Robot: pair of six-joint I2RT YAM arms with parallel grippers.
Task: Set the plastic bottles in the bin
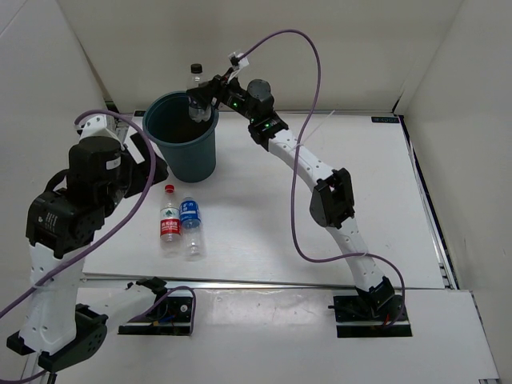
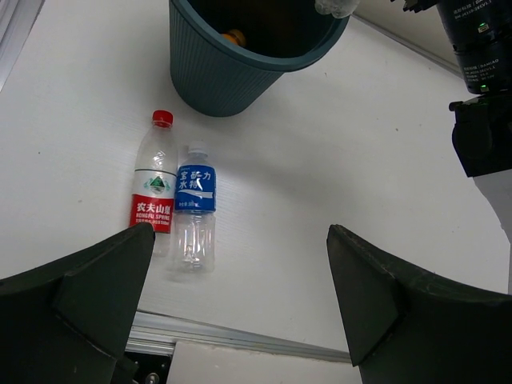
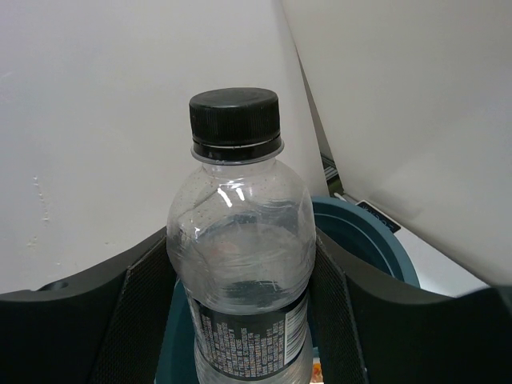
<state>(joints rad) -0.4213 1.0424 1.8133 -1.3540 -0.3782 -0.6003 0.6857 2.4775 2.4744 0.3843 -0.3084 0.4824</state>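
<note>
Found left jaws spread wide, empty, above counter (image 1: 264, 208). Noted red-labelled bottle (image 2: 154, 188) and blue-labelled bottle (image 2: 195, 208) lying side by side there, near bin (image 1: 192, 156). Observed orange bottle (image 2: 234, 37) inside bin. Recorded right jaws clamped on clear bottle (image 3: 240, 256), upright over bin's mouth.

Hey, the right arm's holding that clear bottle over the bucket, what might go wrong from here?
The clear plastic bottle with the black cap, held in the right claw, hangs near the far rim of the dark teal round bin in the top view; released there, it may clip the rim and fall outside. The red-labelled bottle and blue-labelled bottle lie side by side, so grasping one could roll the other.
</note>
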